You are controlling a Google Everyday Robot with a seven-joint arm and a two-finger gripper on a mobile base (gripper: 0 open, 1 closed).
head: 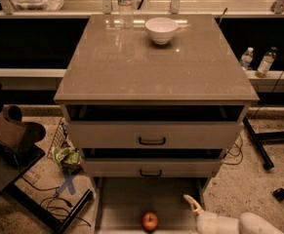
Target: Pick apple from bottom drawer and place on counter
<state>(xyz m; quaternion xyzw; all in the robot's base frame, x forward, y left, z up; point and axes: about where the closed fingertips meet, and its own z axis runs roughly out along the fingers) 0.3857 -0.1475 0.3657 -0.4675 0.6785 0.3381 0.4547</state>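
The apple [150, 221], small and red-orange, lies on the floor of the open bottom drawer [124, 201], near its front edge at the bottom of the camera view. My gripper [194, 206], on a white arm coming in from the lower right, sits over the drawer's right side, just right of the apple and apart from it. The counter [156, 67] is the glossy grey-beige top of the cabinet, above the two upper drawers, which stand slightly open.
A white bowl [161, 29] and a clear water bottle [125, 5] stand at the counter's far edge. Two bottles [256, 61] sit on a ledge at right. Black stand legs [258, 145] are at right, and a brown object [12, 133] and a green bag [66, 156] at left.
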